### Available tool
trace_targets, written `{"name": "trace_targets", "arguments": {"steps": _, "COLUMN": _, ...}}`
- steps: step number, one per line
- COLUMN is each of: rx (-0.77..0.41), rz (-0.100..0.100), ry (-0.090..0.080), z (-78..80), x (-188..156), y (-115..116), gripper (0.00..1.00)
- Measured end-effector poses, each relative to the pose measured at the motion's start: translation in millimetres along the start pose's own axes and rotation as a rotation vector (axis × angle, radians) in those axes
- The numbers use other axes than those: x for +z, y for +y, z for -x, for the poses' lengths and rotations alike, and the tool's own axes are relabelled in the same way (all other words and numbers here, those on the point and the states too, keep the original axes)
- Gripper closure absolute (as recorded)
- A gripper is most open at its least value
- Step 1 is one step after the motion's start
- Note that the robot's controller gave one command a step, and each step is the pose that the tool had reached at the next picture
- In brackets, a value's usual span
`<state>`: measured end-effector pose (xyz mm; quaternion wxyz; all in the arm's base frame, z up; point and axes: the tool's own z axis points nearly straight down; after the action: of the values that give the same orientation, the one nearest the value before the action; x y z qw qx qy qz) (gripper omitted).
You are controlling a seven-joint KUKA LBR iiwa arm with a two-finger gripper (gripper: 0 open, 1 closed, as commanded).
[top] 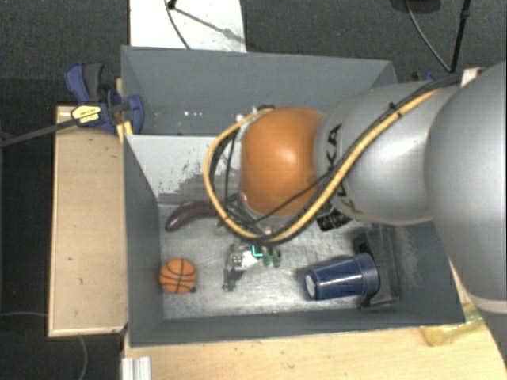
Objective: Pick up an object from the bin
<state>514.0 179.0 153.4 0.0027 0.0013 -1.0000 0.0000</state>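
**Arm bent low over the bin's middle**

The arm [412, 157] sweeps in from the right, its orange wrist cover [277, 161] tipped down and cable looped round it. The tool [234, 271] points at the bin [142, 212] floor near the front wall. Open or closed? Cannot tell. A small orange basketball [177, 275] sits just left, a dark blue cup [341, 278] on its side right, and a dark curved piece [186, 214] farther back.
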Motion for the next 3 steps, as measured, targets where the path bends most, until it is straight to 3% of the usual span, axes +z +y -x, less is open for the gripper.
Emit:
{"name": "trace_targets", "arguments": {"steps": 1, "rx": 0.005, "rz": 0.001, "ry": -0.007, "z": 2.1, "x": -4, "y": -1, "gripper": 0.00}}
{"name": "trace_targets", "arguments": {"steps": 2, "rx": -0.041, "rz": 0.002, "ry": -0.013, "z": -22.1, "x": 50, "y": 35, "gripper": 0.00}}
{"name": "trace_targets", "arguments": {"steps": 3, "rx": -0.021, "rz": 0.001, "ry": -0.008, "z": -27.6, "x": 83, "y": 50, "gripper": 1.00}}
